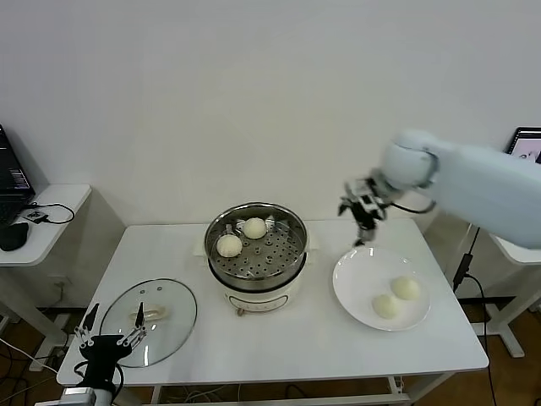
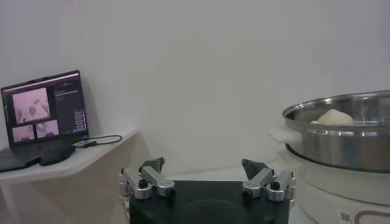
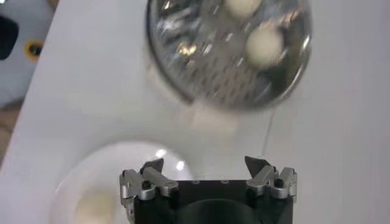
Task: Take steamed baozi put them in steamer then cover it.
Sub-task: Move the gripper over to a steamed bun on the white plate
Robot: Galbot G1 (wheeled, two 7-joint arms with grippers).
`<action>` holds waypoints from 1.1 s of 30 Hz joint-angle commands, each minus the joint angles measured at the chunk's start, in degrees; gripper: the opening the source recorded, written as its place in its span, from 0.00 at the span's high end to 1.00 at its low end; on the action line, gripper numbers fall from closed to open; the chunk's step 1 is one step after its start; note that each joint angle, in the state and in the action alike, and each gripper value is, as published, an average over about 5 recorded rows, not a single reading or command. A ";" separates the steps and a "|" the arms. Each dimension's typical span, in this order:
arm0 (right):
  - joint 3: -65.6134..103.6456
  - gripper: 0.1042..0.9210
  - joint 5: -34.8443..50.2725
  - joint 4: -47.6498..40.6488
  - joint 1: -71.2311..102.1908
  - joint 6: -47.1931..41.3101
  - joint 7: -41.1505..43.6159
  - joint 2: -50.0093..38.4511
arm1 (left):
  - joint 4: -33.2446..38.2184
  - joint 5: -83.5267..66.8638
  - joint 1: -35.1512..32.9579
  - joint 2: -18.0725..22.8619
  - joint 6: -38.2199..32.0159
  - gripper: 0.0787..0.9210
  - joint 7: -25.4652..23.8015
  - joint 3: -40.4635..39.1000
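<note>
Two baozi point(image 1: 396, 297) wait on the plate point(image 1: 351, 300), so I lower my right gripper point(image 1: 362, 222) (fingers spread, empty) straight over one and close softly.

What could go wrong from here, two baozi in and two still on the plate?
1. The two baozi on the plate nearly touch; the right gripper, jaws open above the plate's far rim, may nudge one while taking the other.
2. The two baozi in the steamer sit on its left side; a drop there could land on them.
3. The left gripper waits at the cover, which lies near the table edge.
</note>
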State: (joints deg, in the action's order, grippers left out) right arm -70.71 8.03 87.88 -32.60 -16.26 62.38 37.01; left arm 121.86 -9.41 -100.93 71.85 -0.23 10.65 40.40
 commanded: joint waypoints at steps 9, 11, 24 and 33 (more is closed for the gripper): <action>17.08 0.12 -13.06 3.02 27.78 4.07 0.10 -13.89 | -1.20 1.41 -0.32 0.65 -0.13 0.12 0.00 -0.37; 19.49 0.12 -13.77 1.99 31.39 4.18 -0.56 -13.35 | -1.26 1.61 -0.38 0.71 -0.13 0.12 -0.01 -0.37; 27.10 0.12 -16.98 -6.53 41.42 4.34 -3.29 -7.05 | -1.83 2.05 -0.73 0.91 -0.23 0.12 0.02 0.22; 27.97 0.12 -16.80 -11.81 41.17 4.39 -3.99 -1.44 | -2.73 2.04 -0.55 0.79 -0.37 0.12 0.04 0.48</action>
State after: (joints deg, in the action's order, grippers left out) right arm -45.58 -7.69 79.92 5.01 -12.12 58.94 32.50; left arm 119.27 -7.42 -101.48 72.64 -0.59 10.69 40.86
